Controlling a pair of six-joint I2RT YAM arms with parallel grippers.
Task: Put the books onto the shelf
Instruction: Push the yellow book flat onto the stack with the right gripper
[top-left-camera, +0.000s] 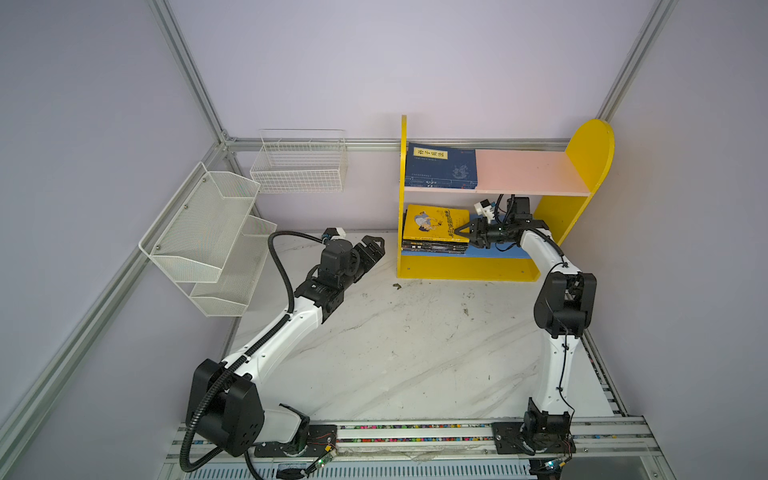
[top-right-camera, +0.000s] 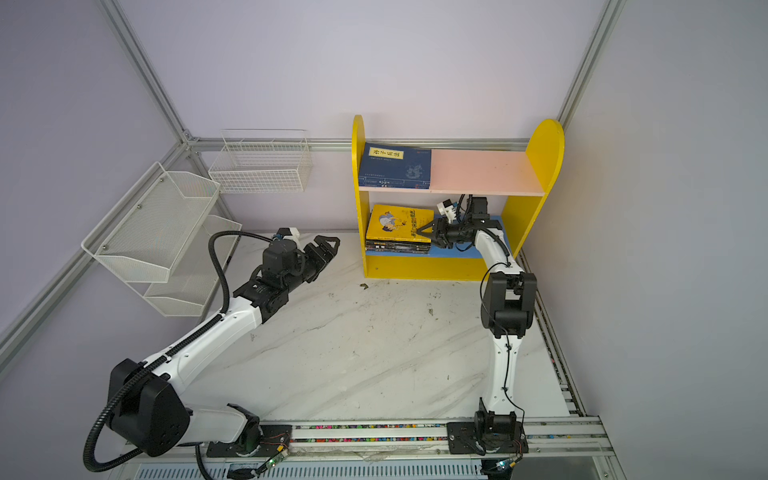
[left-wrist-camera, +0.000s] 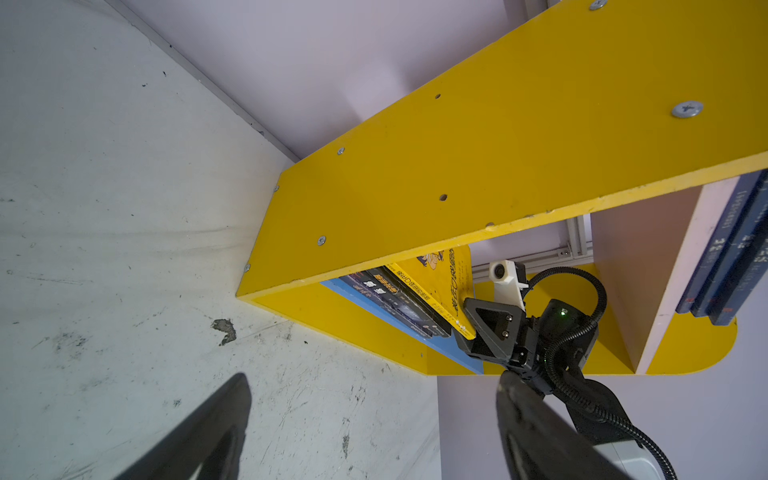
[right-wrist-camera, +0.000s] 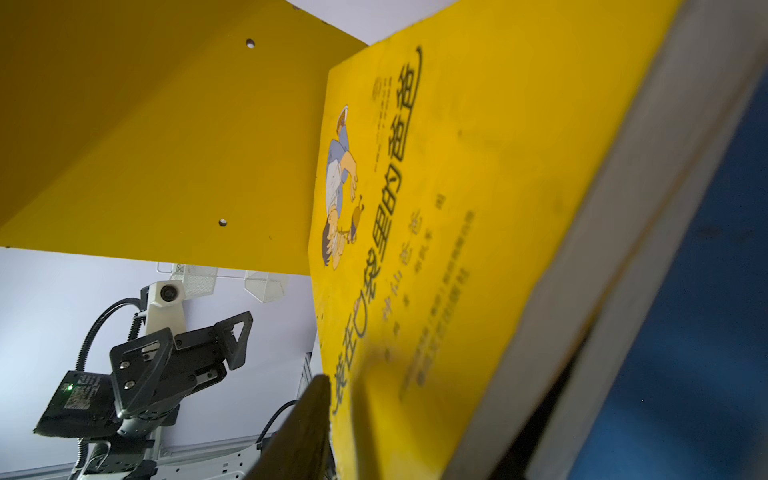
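Although the right hand (top-left-camera: 461, 231) straddles the yellow book's (top-left-camera: 432, 222) edge atop the stack (top-left-camera: 432, 247) on the shelf's (top-left-camera: 590, 158) lower board, whether it pinches is unclear; the left hand (top-left-camera: 376, 247) gapes empty, farther off.

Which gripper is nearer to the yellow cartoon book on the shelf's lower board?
Right. The right gripper is at the edge of the yellow cartoon book inside the shelf; the left gripper hovers over the table, outside the yellow side panel.
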